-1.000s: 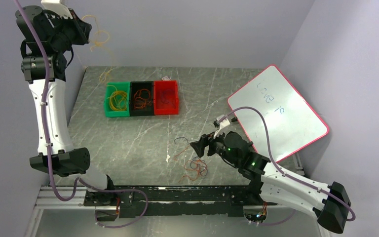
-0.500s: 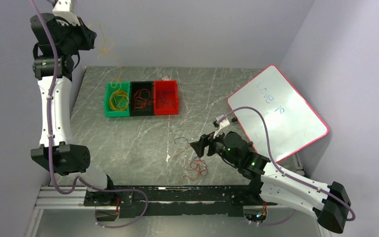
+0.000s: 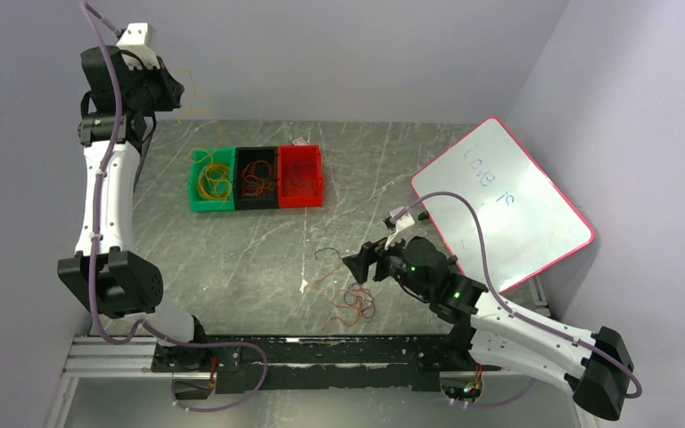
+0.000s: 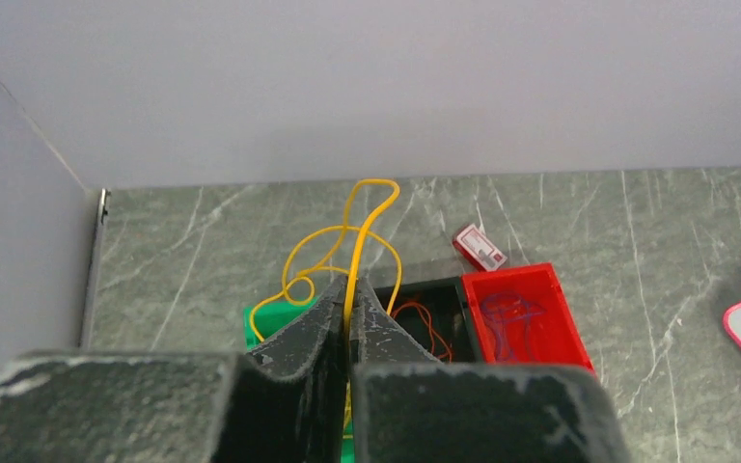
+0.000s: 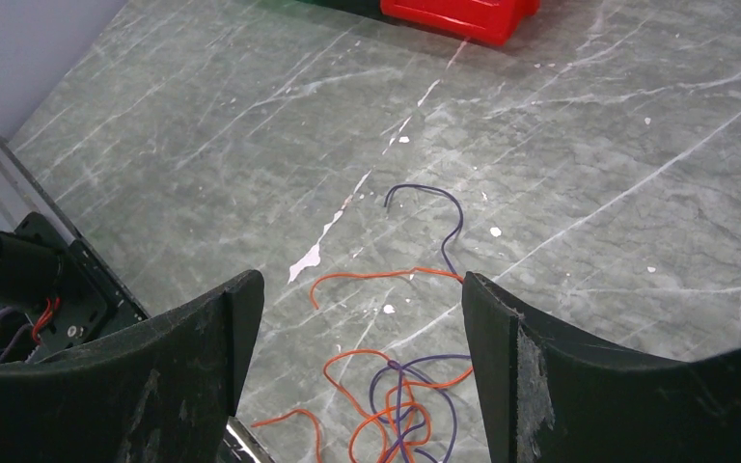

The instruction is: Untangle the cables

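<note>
Sorting looks partly done: thin wire loops point(image 3: 214, 181) already lie in the green bin point(image 3: 191, 189), black bin point(image 3: 256, 206) and red bin point(image 3: 301, 203) at upper left of the top view, while a tangle point(image 5: 400, 410) of orange and dark cables lies on the grey veined table point(image 3: 232, 259) at lower centre. The left gripper point(image 4: 349, 304), raised high at upper left, pinches a limp yellow cable point(image 4: 359, 231) that curls loosely beyond its fingertips. The right gripper point(image 5: 357, 289) hangs spread wide just above the tangle, holding nothing

- Left arm point(image 3: 105, 192), frame's left: white links, black joints, lilac hose point(image 3: 98, 223) alongside.
- Right arm point(image 3: 517, 330), lower right: same colours, green lights point(image 3: 413, 269).
- Right gripper point(image 5: 357, 289): black fingers point(image 5: 540, 386), pale scuffed edges.
</note>
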Available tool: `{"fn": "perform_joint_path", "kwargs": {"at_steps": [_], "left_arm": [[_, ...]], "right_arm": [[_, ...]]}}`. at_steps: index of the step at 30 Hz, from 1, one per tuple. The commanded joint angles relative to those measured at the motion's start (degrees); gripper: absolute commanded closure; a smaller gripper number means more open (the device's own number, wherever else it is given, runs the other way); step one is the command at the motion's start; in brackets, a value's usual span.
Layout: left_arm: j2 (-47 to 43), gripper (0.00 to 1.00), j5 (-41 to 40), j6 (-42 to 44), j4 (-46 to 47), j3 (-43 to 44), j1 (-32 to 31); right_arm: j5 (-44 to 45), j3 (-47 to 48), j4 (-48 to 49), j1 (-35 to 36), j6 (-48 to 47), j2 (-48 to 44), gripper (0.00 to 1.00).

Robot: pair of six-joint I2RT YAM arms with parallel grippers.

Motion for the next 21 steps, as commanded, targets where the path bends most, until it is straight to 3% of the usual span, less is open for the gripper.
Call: {"fn": "perform_joint_path", "kwargs": {"at_steps": [1,10,21], "left_arm": [[-2.64,0.93,-0.99,-0.03,2.48,-4.33,0.45],[-6.64,0.93,-0.62,-1.72,3.85,-16.83,1.79],[-5.27,0.93,-0.20,-4.27,6.31,-27.53,1.79]], "right_arm": [[-0.75,0.54,1.47,-0.09,0.49,-0.48,0.21],[-1.12,0.28,1.84,-0.06,0.49,-0.17,0.21],[-1.27,0.40,1.20,-0.05,0.60,-0.57,0.21]]}}
